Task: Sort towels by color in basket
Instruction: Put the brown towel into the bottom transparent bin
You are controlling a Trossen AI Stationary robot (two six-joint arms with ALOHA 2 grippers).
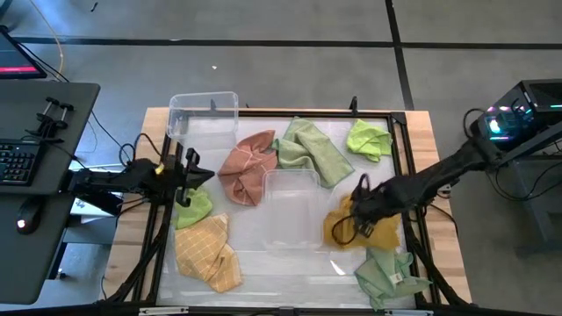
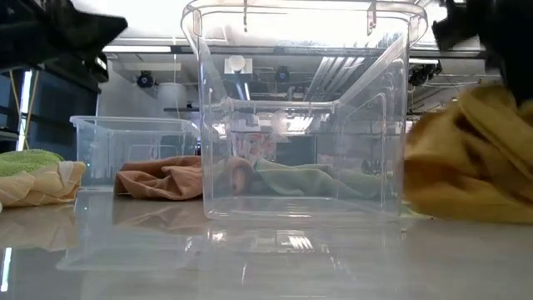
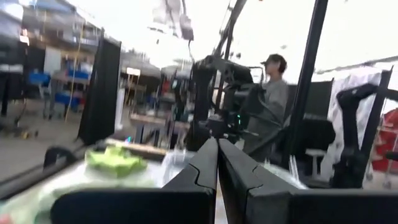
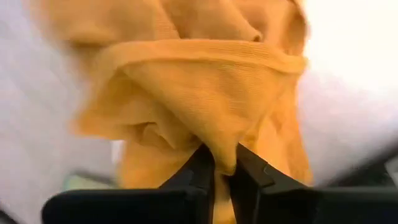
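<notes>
the white tabletop [image 1: 263, 256] looks smooth and glossy, edged by a dark frame on a wooden bench, so cloth should slide over it easily. a clear bin [image 1: 291, 208] sits mid-table, a second clear bin [image 1: 203, 115] at the far left corner. beyond lies a workshop, where a person [image 3: 272, 99] stands behind the rig.

the towels are scattered: sage towel [image 1: 312, 149] and salmon towel [image 1: 247, 167] behind the middle bin, grid-patterned yellow towel [image 1: 207, 254] front left, another sage towel [image 1: 391, 276] front right, lime towel [image 1: 368, 139] far right.

the right gripper [image 4: 221, 167] pinches a fold of the plain mustard towel [image 1: 346, 226], just right of the middle bin — light, limp, bunching freely, so a raised fold is the place to grip.

the left gripper [image 3: 217, 163] waits at the left edge above a lime towel [image 1: 194, 209], fingers pressed together, empty.
</notes>
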